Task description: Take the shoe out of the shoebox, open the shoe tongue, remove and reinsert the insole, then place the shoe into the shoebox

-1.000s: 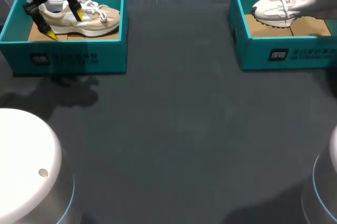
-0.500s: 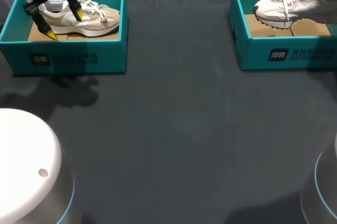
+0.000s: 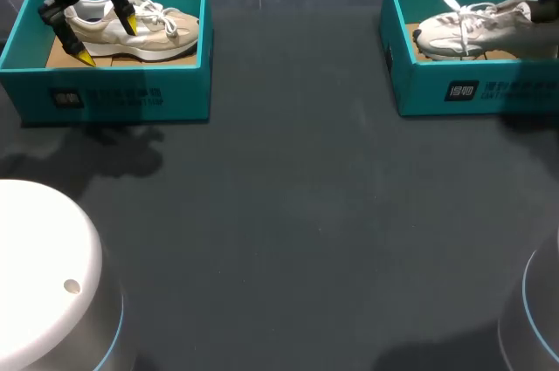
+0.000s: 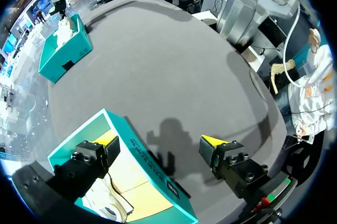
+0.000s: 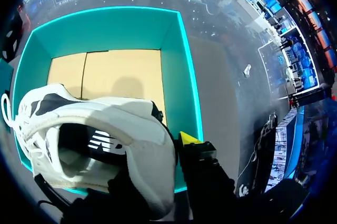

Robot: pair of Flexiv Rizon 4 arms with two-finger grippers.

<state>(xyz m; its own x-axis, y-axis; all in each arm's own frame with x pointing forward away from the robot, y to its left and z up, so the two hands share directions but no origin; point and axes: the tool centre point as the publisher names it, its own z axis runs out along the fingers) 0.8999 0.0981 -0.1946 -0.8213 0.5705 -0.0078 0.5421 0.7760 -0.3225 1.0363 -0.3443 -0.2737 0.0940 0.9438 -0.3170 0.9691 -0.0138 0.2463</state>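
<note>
A beige and white shoe (image 3: pixel 144 30) lies in the teal shoebox (image 3: pixel 113 96) at the far left. My left gripper (image 3: pixel 106 39) hangs open over its heel end, one finger on each side of the box's near wall (image 4: pixel 152 168), touching nothing. At the far right, a white shoe (image 3: pixel 476 30) with loose laces hangs low inside a second teal shoebox (image 3: pixel 472 87). My right gripper (image 5: pixel 158 145) is shut on that shoe's heel (image 5: pixel 142 145); one yellow fingertip (image 5: pixel 187 138) shows, the other is hidden behind the heel. The box's cardboard floor (image 5: pixel 121 71) lies below.
The dark table (image 3: pixel 297 214) stretches wide between the two boxes. The white bases of my arms (image 3: pixel 44 275) stand at the near left and near right corners.
My right gripper has lowered the white shoe deeper into the right box, and the shoe has levelled out. The left arm and the beige shoe have not moved.
</note>
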